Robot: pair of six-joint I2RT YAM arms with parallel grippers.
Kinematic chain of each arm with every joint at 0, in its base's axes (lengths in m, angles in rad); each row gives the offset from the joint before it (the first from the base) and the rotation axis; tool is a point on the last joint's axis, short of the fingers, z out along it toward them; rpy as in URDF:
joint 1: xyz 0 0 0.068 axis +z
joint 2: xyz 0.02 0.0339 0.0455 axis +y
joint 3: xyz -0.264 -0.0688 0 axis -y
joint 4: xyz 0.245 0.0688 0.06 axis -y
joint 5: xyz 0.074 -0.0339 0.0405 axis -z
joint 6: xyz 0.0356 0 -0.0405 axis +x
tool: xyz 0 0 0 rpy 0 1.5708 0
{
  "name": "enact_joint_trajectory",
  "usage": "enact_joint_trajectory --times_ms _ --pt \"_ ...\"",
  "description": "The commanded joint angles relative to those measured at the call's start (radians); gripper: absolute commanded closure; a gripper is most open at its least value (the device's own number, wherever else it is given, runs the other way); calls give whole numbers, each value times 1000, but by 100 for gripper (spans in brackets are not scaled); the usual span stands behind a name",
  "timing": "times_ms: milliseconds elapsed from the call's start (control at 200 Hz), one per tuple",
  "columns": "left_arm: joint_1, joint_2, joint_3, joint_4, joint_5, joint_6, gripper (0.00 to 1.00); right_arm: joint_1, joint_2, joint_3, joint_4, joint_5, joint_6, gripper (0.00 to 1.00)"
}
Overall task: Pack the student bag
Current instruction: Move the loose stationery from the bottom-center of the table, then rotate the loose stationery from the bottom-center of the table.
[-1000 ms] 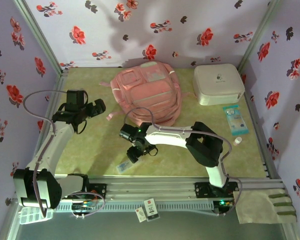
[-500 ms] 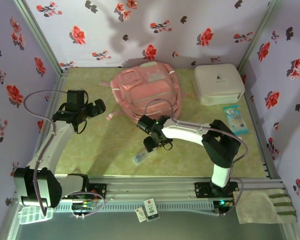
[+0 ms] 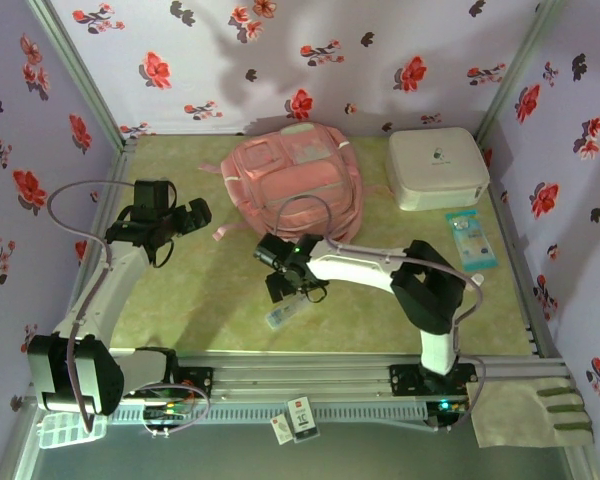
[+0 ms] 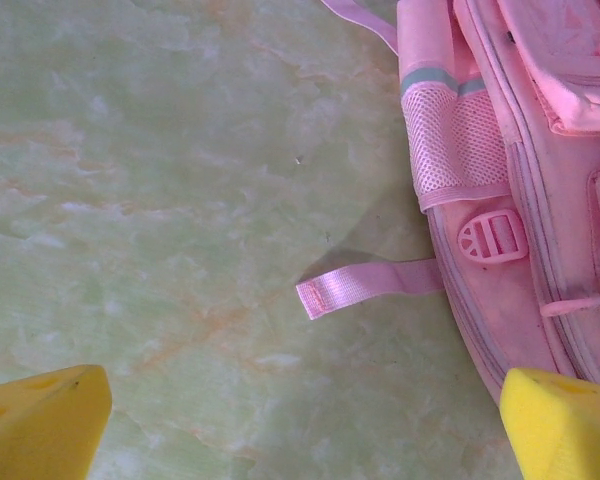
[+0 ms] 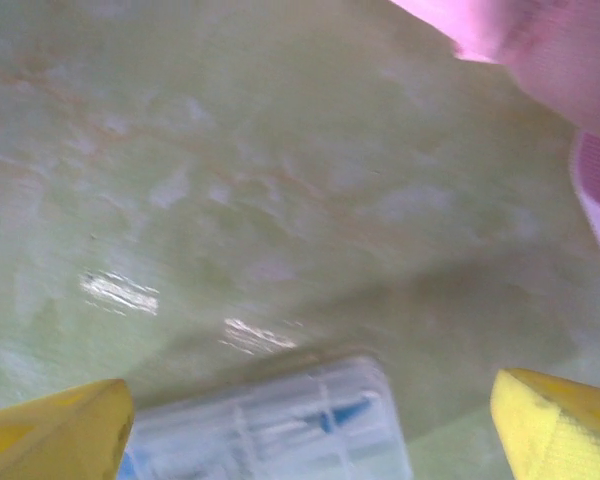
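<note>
Student bag (image 3: 295, 190): large soft pink backpack, lying flat with its paler front pockets and zips facing up, at the far middle of the worktop (image 3: 180, 300), its top end toward the back wall. The left wrist view shows the bag's left side, with a mesh side pocket (image 4: 455, 150), a pink buckle (image 4: 492, 238) and one loose strap end (image 4: 365, 285) lying flat on the green marbled surface. White hard case (image 3: 437, 167): rounded square, at the far right corner, beside the student bag and apart from it. Beige cloth (image 3: 535, 410): with green bands, at the near right corner, outside the rail. Left gripper (image 3: 195, 215): hovers to the left of the student bag, near the loose strap end, yellow fingertips spread wide with nothing between them. Right gripper (image 3: 290, 292): just in front of the bag's near edge, pointing down at the worktop, yellow fingertips wide apart and clamped on nothing. Blue packet (image 3: 471, 240): flat, in front of the white hard case, near the right wall. Clear plastic box (image 3: 286, 313): small, lying askew on the worktop directly below the right gripper, seen between its fingertips in the right wrist view; contents blurred, something blue inside. Small white item (image 3: 476, 283): in front of the blue packet, too small to identify.
</note>
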Motion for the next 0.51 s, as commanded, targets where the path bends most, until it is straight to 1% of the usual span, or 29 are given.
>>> enact_joint_trajectory --times_ms 0,210,500 --pt "8 -1 3 6 3 23 0 26 51 65 -62 57 4 5" --pt "9 0 3 10 6 21 0 71 82 74 -145 69 -42 2" --pt "9 15 7 18 20 17 0 71 -16 -40 -155 88 -14 1"
